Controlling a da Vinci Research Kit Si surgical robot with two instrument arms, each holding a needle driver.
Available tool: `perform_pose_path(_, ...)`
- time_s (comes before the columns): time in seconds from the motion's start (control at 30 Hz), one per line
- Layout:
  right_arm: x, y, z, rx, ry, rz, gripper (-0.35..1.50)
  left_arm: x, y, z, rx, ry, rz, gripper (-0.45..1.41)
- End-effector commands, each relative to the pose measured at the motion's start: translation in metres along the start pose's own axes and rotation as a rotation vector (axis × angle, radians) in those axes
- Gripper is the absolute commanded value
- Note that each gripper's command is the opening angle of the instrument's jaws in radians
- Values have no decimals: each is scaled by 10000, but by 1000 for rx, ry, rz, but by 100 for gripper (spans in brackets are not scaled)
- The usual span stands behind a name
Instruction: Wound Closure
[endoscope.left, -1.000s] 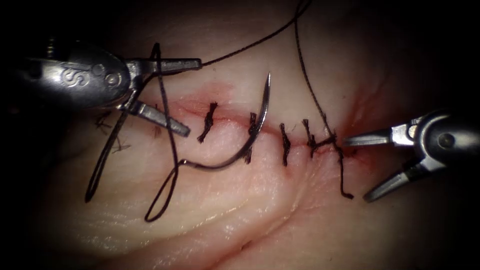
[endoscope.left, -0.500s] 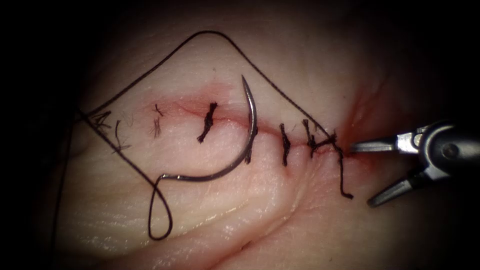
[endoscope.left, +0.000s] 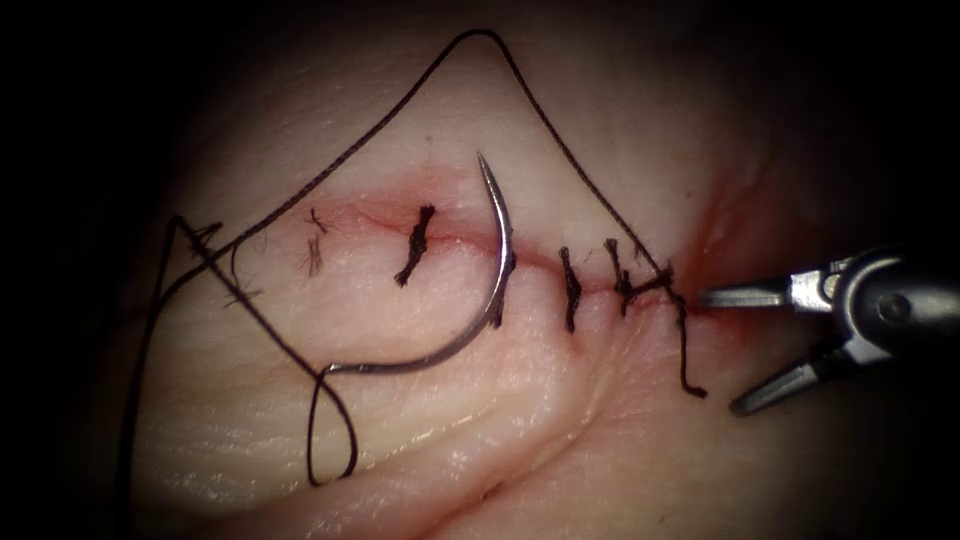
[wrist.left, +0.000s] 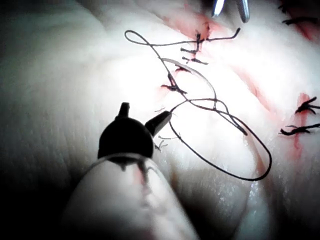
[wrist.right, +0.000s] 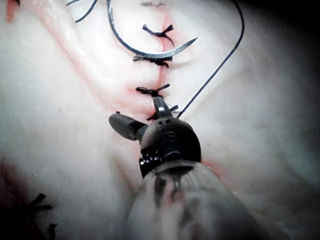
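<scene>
The curved needle (endoscope.left: 497, 270) lies loose on the tissue (endoscope.left: 560, 420), held by neither tool. It crosses the cut (endoscope.left: 460, 235) near its middle, its tip past the far edge. Thread (endoscope.left: 560, 140) runs slack from the rightmost stitch (endoscope.left: 668, 285), up and round to the left, then to a loop (endoscope.left: 330, 470) at the needle's tail. At the cut's right end my right tool (endoscope.left: 720, 352) stands open and holds nothing. In the left wrist view my left tool (wrist.left: 145, 111) is open over the tissue, nothing between its jaws. The right wrist view shows the right tool (wrist.right: 135, 111) and the needle (wrist.right: 145, 50).
Several dark knotted stitches (endoscope.left: 570, 290) close the cut. A cut thread end (endoscope.left: 690, 365) hangs from the rightmost stitch. Short frayed thread ends (endoscope.left: 312, 255) lie at the cut's left end. Red fluid (endoscope.left: 720, 240) stains the tissue at the right end.
My left tool let go of the thread and drew back out of the endoscope view to the left. The thread dropped slack onto the tissue and the needle shifted a little. The right tool barely moved.
</scene>
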Motion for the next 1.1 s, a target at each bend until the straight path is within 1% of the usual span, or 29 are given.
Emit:
perform_pose_path(0.03, 0, 6, 8, -4, 5, -1, 54, 6, -1, 20, 41, 11, -15, 58)
perform_pose_path(0.07, 0, 6, 9, -7, 6, 0, 54, 11, 0, 30, 62, 13, -24, 61)
perform_pose_path(0.17, 0, 6, 12, -11, 10, 0, 53, 28, 5, 67, 147, -4, -53, 83)
perform_pose_path(0.23, 1, 5, 14, -10, 11, -1, 53, 36, 6, 90, 205, -12, -69, 84)
perform_pose_path(0.33, 0, 4, 15, -11, 10, -2, 51, 45, 5, 127, 268, -22, -85, 79)
perform_pose_path(0.37, 0, 3, 16, -11, 8, -3, 51, 45, 6, 158, 308, -21, -88, 79)
perform_pose_path(0.4, 0, 3, 16, -11, 8, -3, 51, 45, 6, 158, 308, -21, -88, 79)
perform_pose_path(0.43, 0, 3, 16, -12, 8, -3, 51, 43, 7, 169, 321, -26, -85, 79)
perform_pose_path(0.5, -1, 2, 17, -12, 7, -4, 51, 38, 9, 184, 305, -43, -79, 79)
perform_pose_path(0.57, -1, 2, 17, -11, 7, -4, 51, 28, 10, 199, 296, -95, -100, 81)
perform_pose_path(0.6, -1, 2, 17, -11, 7, -4, 51, 28, 10, 199, 296, -95, -100, 81)
perform_pose_path(0.7, 0, 1, 16, -11, 8, -5, 51, 15, 12, 205, 272, -156, -135, 83)
perform_pose_path(0.83, 0, 1, 17, -9, 10, -5, 51, 6, 12, 201, 251, -209, -175, 84)
perform_pose_path(0.9, 0, 1, 17, -5, 14, -5, 43, 3, 12, 196, 246, -223, -183, 86)
perform_pose_path(0.93, 0, 0, 18, -4, 15, -6, 43, 2, 12, 193, 246, -226, -189, 86)
perform_pose_path(0.97, 0, 0, 18, -2, 17, -7, 38, 0, 12, 190, 257, -231, -187, 86)
perform_pose_path(1.03, 0, -2, 19, 2, 21, -8, 34, -3, 13, 186, 259, -244, -188, 86)
perform_pose_path(1.1, 0, -2, 20, 6, 25, -9, 34, -10, 17, 184, 252, -284, -199, 84)
